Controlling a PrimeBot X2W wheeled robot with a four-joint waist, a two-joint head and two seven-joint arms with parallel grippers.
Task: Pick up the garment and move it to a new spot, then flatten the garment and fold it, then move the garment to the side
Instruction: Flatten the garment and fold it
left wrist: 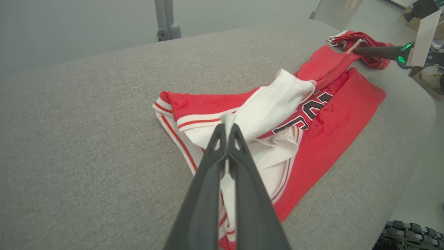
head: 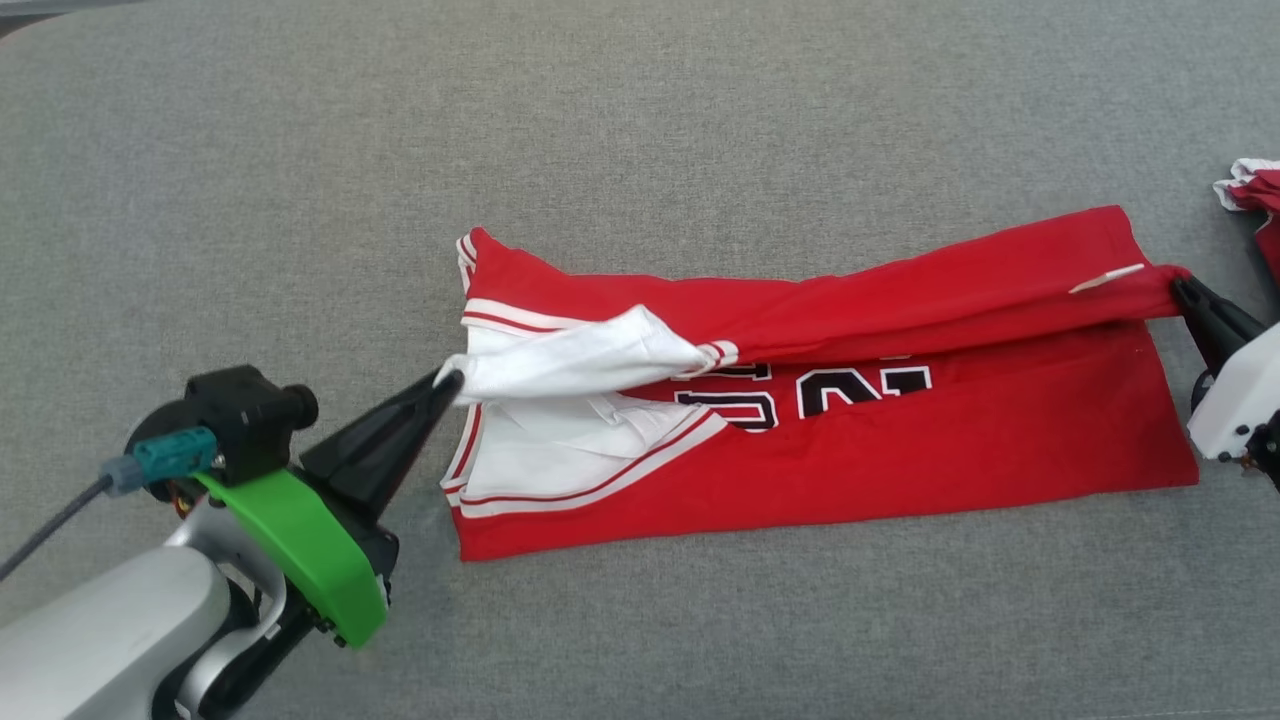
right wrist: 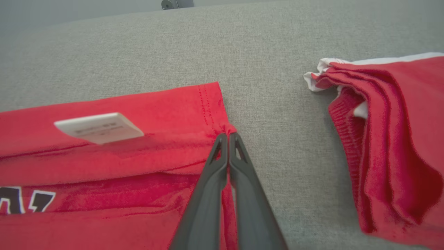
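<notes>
The left gripper (head: pixel 447 383), its two dark fingers pressed together, is pinching a white point of cloth at the shoulder end of the red jersey (head: pixel 900 450). The right gripper (head: pixel 1183 290), likewise closed tight, is nipping the hem corner at the opposite end. Between the two, the upper layer is stretching into a raised, taut strip (head: pixel 900 290) running the length of the garment. The pull from both ends appears meant to keep that layer straight so the far long side can be laid over the near one, which would put the work at the folding stage.

The jersey is lying lengthwise on the grey cloth-covered table (head: pixel 250 200), about midway between its near and far edges and toward its right side, with the lower layer resting flat. The white inner face is showing at the neck and armhole, trimmed in red and white bands.

Black numerals (head: pixel 800 395) outlined in white are peeking from under the lifted strip, too far covered to read. A white tag (right wrist: pixel 100 127) is sticking out near the hem, and its faint print is too blurred to make out.

A second red garment (right wrist: pixel 392 139) is sitting bunched near the table's right edge, just beyond the right gripper and apart from the jersey.
</notes>
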